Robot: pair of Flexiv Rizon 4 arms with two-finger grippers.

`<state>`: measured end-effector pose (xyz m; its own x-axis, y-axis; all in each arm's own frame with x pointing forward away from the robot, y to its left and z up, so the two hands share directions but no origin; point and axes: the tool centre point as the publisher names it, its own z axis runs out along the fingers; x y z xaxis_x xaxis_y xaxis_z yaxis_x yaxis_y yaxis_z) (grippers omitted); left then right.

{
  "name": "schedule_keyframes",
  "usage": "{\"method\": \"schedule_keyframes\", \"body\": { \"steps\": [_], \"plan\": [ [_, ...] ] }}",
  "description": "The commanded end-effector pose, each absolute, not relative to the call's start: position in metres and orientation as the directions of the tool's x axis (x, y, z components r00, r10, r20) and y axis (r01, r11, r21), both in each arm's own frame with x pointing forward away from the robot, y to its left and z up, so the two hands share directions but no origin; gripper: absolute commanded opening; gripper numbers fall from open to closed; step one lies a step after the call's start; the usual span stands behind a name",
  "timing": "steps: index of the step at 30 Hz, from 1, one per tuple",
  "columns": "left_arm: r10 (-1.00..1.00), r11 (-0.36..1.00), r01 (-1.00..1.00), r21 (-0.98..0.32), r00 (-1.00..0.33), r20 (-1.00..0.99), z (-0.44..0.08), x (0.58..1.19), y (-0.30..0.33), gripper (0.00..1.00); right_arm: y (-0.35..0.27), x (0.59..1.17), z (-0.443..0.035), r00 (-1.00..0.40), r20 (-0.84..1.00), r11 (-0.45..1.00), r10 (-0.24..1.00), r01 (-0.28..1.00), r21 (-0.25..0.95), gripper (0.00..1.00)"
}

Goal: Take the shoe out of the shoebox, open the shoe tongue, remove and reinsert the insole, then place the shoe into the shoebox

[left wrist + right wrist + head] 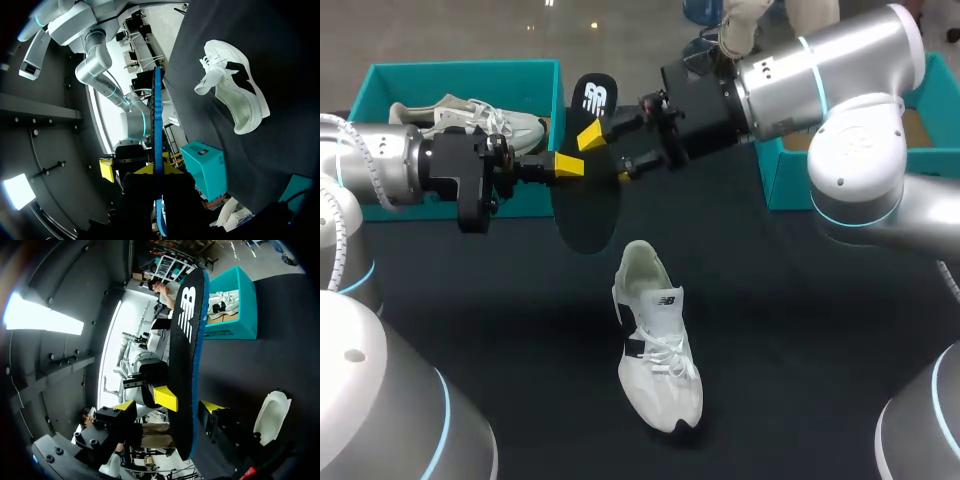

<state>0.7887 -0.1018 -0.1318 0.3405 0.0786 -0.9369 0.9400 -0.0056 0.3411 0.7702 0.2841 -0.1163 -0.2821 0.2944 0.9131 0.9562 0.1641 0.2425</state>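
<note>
Table: a dark tabletop (800,330) lay under both arms, which came in from opposite sides.
Shoebox: a teal shoebox (460,72) stood at the far left of the table, with a pale shoe (470,118) lying inside it.
Second box: another teal box (785,185) stood at the far right, partly hidden by the right arm.
White shoe: a white shoe (655,340) sat on its sole near the middle of the table, outside the shoebox, with its toe toward the robot.
Insole: a black insole (588,205) with a blue edge was held in the air above the table, beyond the white shoe and apart from it.
Left gripper: the left gripper (570,165) had its jaws clamped on the insole's thin edge.
Right gripper: the right gripper (608,157) was at the insole from the other side. Its jaws had not yet gripped it.
</note>
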Motion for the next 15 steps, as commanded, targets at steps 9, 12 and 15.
{"method": "schedule_keyframes", "body": {
  "steps": [9,12,15],
  "plan": [
    [0.077,-0.004,0.939,0.344,0.343,-0.936,-0.1327,0.7885,-0.1024,0.0,0.2921,0.7741,-0.121,-0.277,0.919,0.17,0.281,0.957,0.236,0.0],
    [0.077,-0.004,0.939,0.344,0.343,-0.936,-0.1327,0.7885,-0.1024,0.0,0.2923,0.7744,-0.121,-0.276,0.92,0.172,0.278,0.957,0.235,0.0],
    [0.077,-0.004,0.939,0.344,0.343,-0.936,-0.1327,0.7885,-0.1024,0.0,0.2922,0.7749,-0.1217,-0.274,0.921,0.171,0.277,0.957,0.234,0.0]
  ]
}}
